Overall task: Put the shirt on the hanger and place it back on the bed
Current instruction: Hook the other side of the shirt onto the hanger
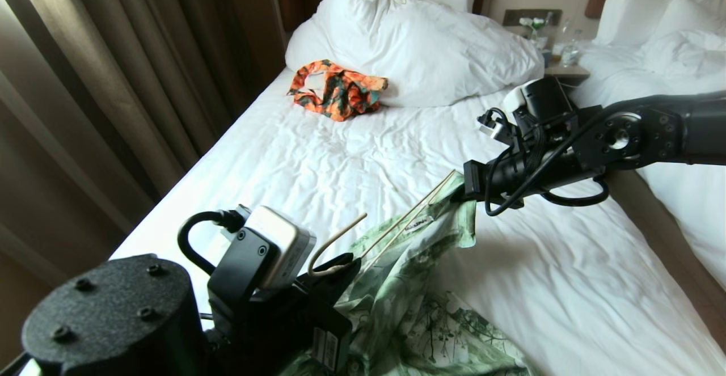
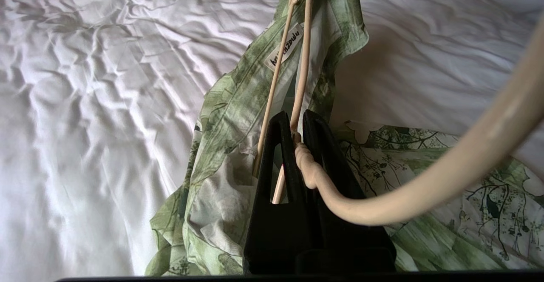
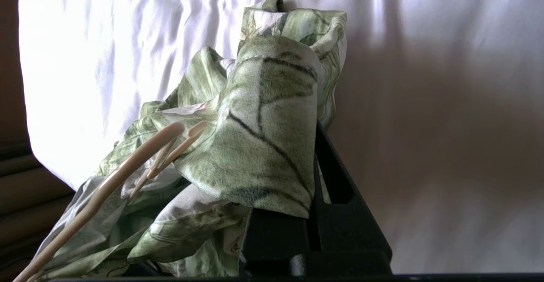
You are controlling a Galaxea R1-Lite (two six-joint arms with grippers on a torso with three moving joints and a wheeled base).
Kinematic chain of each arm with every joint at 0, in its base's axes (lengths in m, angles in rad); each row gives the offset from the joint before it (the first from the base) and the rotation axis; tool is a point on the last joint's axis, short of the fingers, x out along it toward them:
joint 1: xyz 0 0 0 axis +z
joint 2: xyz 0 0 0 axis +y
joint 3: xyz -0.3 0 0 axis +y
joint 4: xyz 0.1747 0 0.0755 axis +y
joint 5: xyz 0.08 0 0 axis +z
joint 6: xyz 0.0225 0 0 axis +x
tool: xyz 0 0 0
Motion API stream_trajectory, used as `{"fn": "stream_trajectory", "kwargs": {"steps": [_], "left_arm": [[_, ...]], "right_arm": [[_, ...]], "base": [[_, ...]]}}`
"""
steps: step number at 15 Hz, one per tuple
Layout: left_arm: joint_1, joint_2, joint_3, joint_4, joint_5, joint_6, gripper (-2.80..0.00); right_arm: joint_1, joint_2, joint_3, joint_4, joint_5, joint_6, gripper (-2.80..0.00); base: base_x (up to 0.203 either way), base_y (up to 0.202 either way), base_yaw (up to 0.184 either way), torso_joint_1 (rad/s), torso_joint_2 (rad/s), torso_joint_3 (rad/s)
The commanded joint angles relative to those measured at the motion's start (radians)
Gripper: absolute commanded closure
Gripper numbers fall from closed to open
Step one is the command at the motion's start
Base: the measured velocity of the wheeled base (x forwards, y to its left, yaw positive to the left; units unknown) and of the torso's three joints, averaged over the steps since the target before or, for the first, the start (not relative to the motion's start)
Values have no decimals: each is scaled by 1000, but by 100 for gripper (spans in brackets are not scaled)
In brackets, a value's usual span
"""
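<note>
The green floral shirt hangs in a bunch over the near part of the bed, white neck label showing. The cream wire hanger runs slantwise through its collar. My left gripper is shut on the hanger's twisted neck, and the hook curves out past the fingers. My right gripper is shut on a fold of the shirt at the hanger's far end. Cloth drapes over one of its fingers. Both hold their loads above the sheet.
An orange-and-dark-green garment lies by the big white pillow at the head of the bed. Brown curtains run along the left side. A nightstand with bottles and a second white bed stand on the right.
</note>
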Motion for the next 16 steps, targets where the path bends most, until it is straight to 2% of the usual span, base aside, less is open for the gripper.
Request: {"fn": "stream_trajectory", "kwargs": {"steps": [1, 6, 16], "left_arm": [[-2, -34, -7, 5, 4, 0, 0], [-36, -50, 12, 6, 4, -5, 0], [-40, -67, 5, 6, 4, -12, 0]], "right_arm": [[-1, 24, -20, 1, 1, 1, 0], [0, 42, -73, 1, -2, 1, 0], [0, 71, -81, 0, -4, 1, 0]], "base": [[0, 0, 0, 0, 0, 0], [0, 0, 0, 0, 0, 0], [0, 0, 0, 0, 0, 0]]}}
